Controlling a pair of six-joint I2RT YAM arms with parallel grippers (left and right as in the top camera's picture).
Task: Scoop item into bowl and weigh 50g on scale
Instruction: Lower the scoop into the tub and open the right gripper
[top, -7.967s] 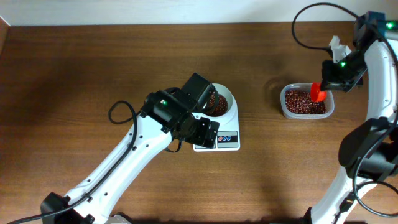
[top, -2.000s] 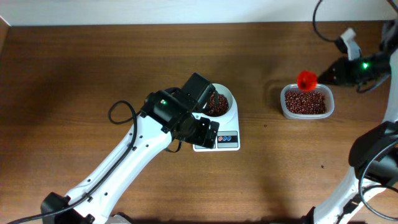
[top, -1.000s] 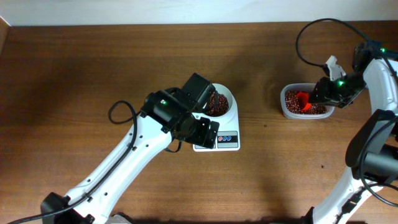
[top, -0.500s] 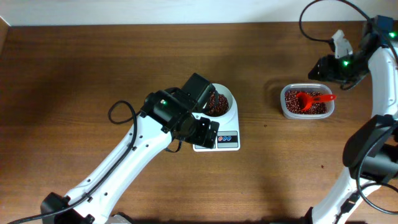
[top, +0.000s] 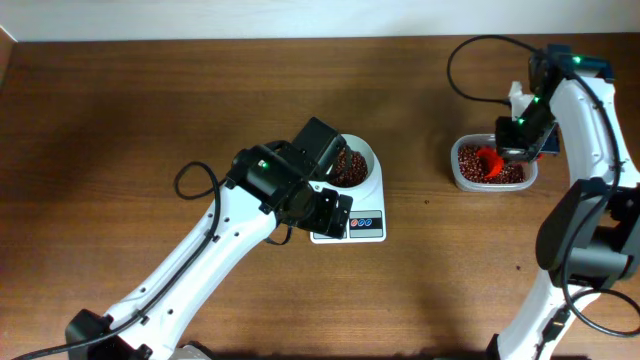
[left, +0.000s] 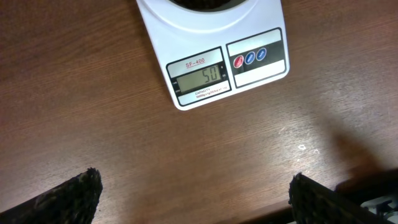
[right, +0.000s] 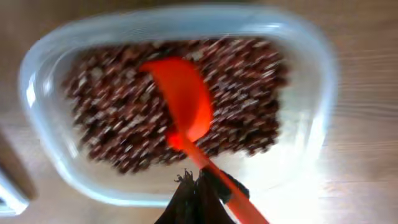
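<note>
The white bowl (top: 368, 155), filled with red-brown beans (top: 347, 166), stands on the white scale (top: 362, 226). In the left wrist view the scale (left: 211, 56) has its display reading 50. My left gripper (left: 196, 193) hangs wide open over the front left part of the scale, with nothing between its fingers. A red scoop (right: 183, 99) lies on the beans (right: 118, 124) in the clear tub (right: 37, 74). My right gripper (right: 196, 180) is shut above the tub, and the scoop's handle passes beside its fingertips.
The clear tub (top: 458, 176) with the scoop (top: 487, 160) sits at the right of the wooden table, a hand's width from the scale. My left arm (top: 215, 250) stretches diagonally from the front left and covers part of the bowl.
The right gripper let the scoop fall into the tub, swung away to the back right, then came back over the tub and shut. The left arm and the scale did not move.
</note>
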